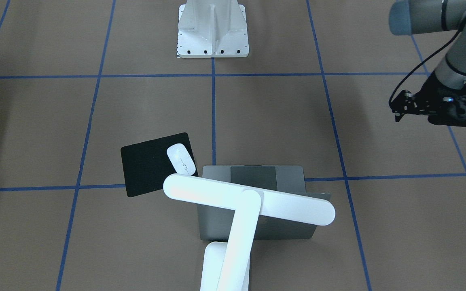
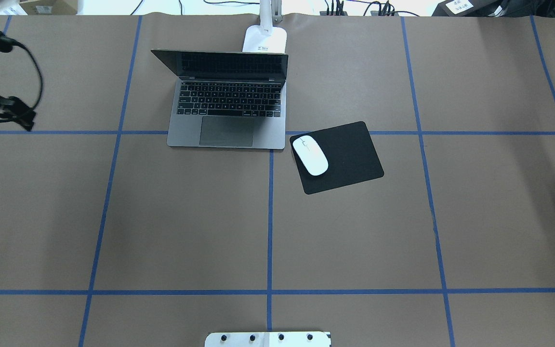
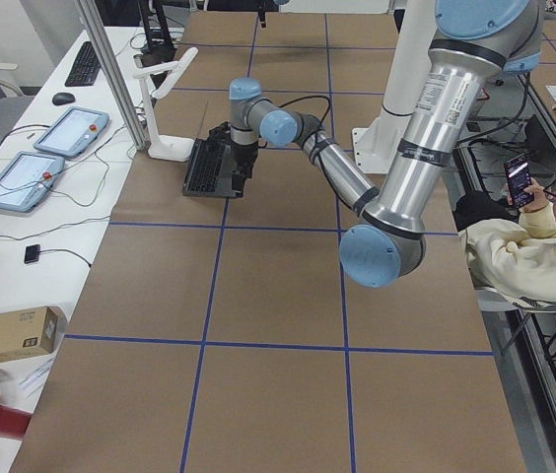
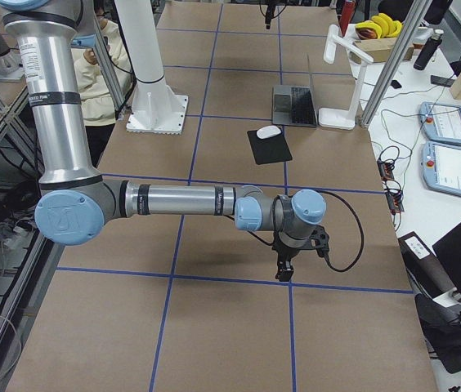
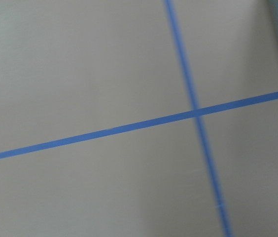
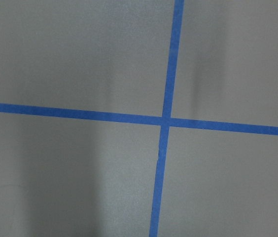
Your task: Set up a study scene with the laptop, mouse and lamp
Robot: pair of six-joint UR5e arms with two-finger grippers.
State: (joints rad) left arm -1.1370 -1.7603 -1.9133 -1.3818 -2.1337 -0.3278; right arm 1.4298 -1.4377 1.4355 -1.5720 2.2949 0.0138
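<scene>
The laptop (image 2: 229, 106) stands open at the table's far middle, its keyboard towards the robot; it also shows in the front view (image 1: 289, 178). The white mouse (image 2: 310, 155) lies on the left part of a black mouse pad (image 2: 350, 154), right of the laptop. The lamp (image 1: 249, 200) stands behind the laptop with its bar head over the lid; only its base (image 2: 265, 39) and part of its stem show from overhead. My left gripper (image 2: 28, 123) hovers over bare table far left of the laptop, is open and empty. My right gripper (image 4: 283, 273) shows only in the right side view, open and empty.
The white ribbed pedestal (image 1: 212, 28) stands at the robot's side of the table. Blue tape lines form a grid on the brown table cover (image 2: 186, 217). Both wrist views show table and tape, the left one also the laptop's edge. A seated person (image 3: 534, 246) is beside the table.
</scene>
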